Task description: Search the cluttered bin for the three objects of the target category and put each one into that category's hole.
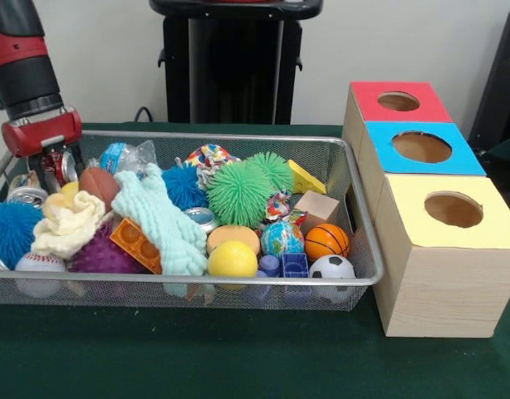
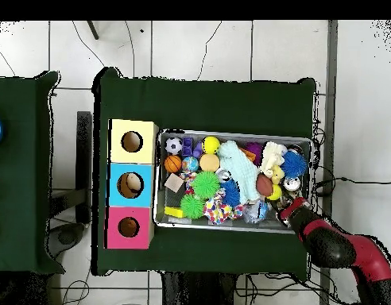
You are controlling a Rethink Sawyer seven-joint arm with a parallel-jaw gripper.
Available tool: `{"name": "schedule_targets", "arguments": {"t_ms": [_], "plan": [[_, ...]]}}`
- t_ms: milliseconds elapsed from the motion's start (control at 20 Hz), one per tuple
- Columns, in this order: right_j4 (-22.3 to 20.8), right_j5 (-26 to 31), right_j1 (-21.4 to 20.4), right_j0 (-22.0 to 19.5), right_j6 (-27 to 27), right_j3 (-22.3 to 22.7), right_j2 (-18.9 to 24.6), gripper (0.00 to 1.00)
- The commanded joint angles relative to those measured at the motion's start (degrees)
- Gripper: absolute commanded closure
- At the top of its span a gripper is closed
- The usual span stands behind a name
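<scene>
1. Bin edges: the wire mesh bin [image 1: 355, 179] stands on the green tablecloth [image 1: 238, 357]. Its one short end lies just beside the row of wooden boxes; a narrow gap shows between them in the front view.
2. Open room: a bare strip of cloth runs along the bin's long side toward the camera in the front view. In the overhead view, cloth is also free between the bin [image 2: 235, 133] and the table's far edge.
3. Boxes: three boxes stand in a row, each with a round hole in its top: the red-topped box [image 1: 400, 101], the blue-topped box [image 1: 421, 147] and the yellow-topped box [image 1: 450, 209].
4. Bin contents: the bin is full. At the end nearest the boxes lie a small basketball [image 1: 326, 241], a soccer ball [image 1: 331, 268], a globe-printed ball [image 1: 281, 238] and a wooden block [image 1: 317, 208]. Near the middle lie a yellow ball [image 1: 232, 259], a green spiky ball [image 1: 239, 194] and a pale mint cloth [image 1: 161, 218].
5. Far end of bin: a blue spiky ball [image 1: 11, 230], a baseball [image 1: 39, 264], a cream cloth [image 1: 68, 224] and a purple spiky ball [image 1: 101, 258].
6. Room: pale tiled floor [image 2: 207, 48] surrounds the table.
7. Tool: the gripper [image 1: 57, 170] is lowered into the bin's corner farthest from the boxes, among cans and a brown ball [image 1: 99, 184]. The fingers are spread wide; whether they hold anything cannot be told.
</scene>
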Motion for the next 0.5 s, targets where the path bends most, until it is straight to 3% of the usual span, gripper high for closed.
{"name": "schedule_targets", "arguments": {"t_ms": [50,500], "plan": [[0.3,-6.4,11.4,-2.0,-22.3,-6.9,9.3,0.0],[1.5,-5.5,14.5,-3.5,-24.5,-7.7,10.1,0.0]]}}
